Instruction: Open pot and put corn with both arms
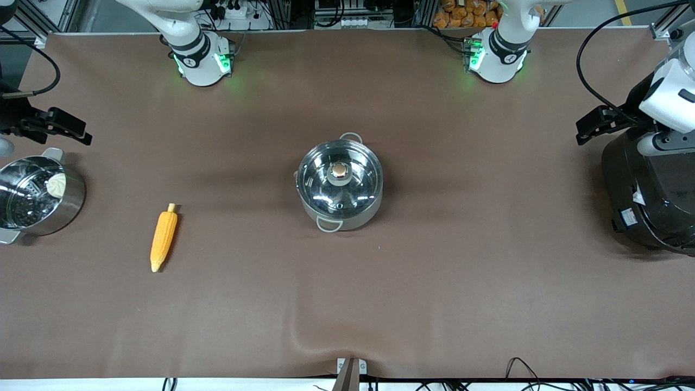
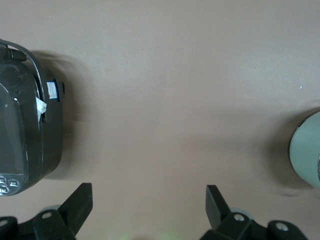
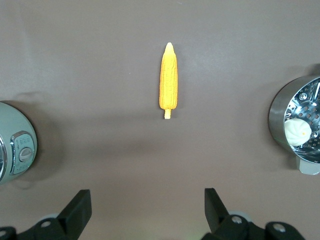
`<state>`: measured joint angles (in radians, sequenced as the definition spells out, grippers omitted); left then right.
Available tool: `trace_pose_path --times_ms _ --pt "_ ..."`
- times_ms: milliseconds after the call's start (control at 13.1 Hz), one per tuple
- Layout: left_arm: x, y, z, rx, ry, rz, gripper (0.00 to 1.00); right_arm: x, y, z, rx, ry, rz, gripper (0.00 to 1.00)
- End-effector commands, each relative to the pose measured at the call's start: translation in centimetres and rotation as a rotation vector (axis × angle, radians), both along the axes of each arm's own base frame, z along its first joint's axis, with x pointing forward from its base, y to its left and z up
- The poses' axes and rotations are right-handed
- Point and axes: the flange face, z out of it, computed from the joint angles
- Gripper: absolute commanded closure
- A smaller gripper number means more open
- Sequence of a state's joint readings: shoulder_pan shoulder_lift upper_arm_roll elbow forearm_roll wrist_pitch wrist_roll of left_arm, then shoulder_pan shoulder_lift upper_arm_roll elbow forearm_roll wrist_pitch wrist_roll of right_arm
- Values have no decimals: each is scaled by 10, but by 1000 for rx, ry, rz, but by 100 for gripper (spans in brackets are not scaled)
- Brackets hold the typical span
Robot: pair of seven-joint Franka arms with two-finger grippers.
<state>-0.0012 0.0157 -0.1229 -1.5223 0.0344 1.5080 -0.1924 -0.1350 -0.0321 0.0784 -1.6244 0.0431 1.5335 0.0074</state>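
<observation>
1. The pot [image 1: 340, 187] is seen at mid-table on the brown mat [image 1: 434, 271], upright, with the glass lid [image 1: 340, 179] seated on it and the copper knob [image 1: 340, 170] at the lid's centre.
2. One grey loop handle [image 1: 329, 224] is turned toward the front camera; the second handle [image 1: 350, 136] is on the pot's rim away from it.
3. The corn [image 1: 163, 237] is laid flat on the mat, well apart from the pot toward the right arm's end, a little nearer the front camera than the pot; its pale stub is pointed away from the camera.
4. A steel pot with perforated insert [image 1: 38, 195] and a white bun [image 1: 56, 184] in it is placed farther from the pot than the corn, at the right arm's end.
5. A black electric cooker [image 1: 649, 195] is placed well apart from the pot at the left arm's end.
6. The right gripper [image 3: 146, 212] is held in the air over the mat by the steamer pot, fingers spread, nothing between them.
7. The left gripper [image 2: 148, 212] is held over the mat beside the cooker, fingers spread, nothing gripped.
</observation>
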Motion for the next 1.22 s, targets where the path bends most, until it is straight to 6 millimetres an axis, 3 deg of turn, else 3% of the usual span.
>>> trace_pose_path --times_ms 0,917,1070,1146 --pt "-1 3 6 11 1 1 0 -7 2 8 14 -4 -12 0" --pt "0 -3 3 12 8 -4 0 -6 3 7 14 -4 -11 0" --pt "5 -18 -10 10 31 -29 0 -6 3 8 14 -5 -11 0" --pt "0 -55 -13 10 33 -68 0 -5 3 6 14 -2 -11 0"
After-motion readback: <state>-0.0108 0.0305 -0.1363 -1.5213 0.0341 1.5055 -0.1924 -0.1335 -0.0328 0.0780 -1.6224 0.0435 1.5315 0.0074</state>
